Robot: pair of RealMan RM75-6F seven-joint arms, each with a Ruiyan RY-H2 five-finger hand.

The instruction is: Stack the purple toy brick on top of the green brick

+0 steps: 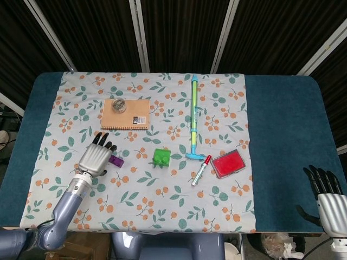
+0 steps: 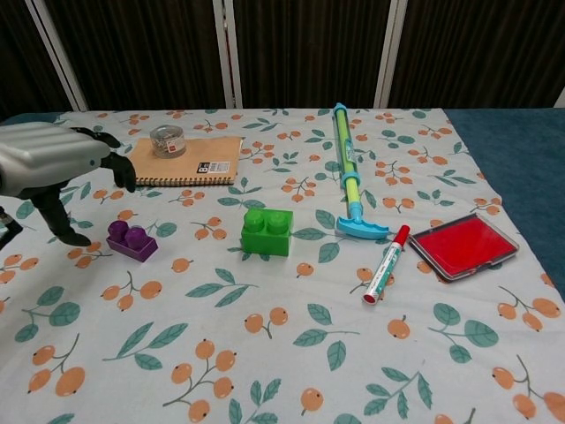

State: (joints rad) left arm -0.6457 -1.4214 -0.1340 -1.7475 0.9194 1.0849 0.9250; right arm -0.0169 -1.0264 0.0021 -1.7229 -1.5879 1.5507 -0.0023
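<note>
Purple brick point(image 2: 131, 240): small two-stud toy block, lying flat on the flowered cloth point(image 2: 265, 353), left of centre, studs up. Judged light, rigid and smooth-sided; liable to skid or tip if nudged. Best hold: thumb and fingers across the two long side walls, below the studs, so the underside stays free for seating.

Green brick point(image 2: 267, 231): larger two-stud block, near the cloth's middle, well apart from the purple one, studs up, nothing on it. Stack not yet made.

Left hand point(image 1: 95, 158): hovering just beside and above the purple brick, on its left; fingers point(image 2: 119, 168) spread wide, holding nothing. No contact with the brick is visible in the chest view.

Right hand point(image 1: 327, 198): at the near right edge of the worktop point(image 1: 282, 135), fingers loosely apart, empty.

Other items: notebook point(image 2: 181, 160) bearing a small clear tub, long green-blue tool point(image 2: 348, 172), red marker point(image 2: 386, 264), red pad point(image 2: 463, 245).
</note>
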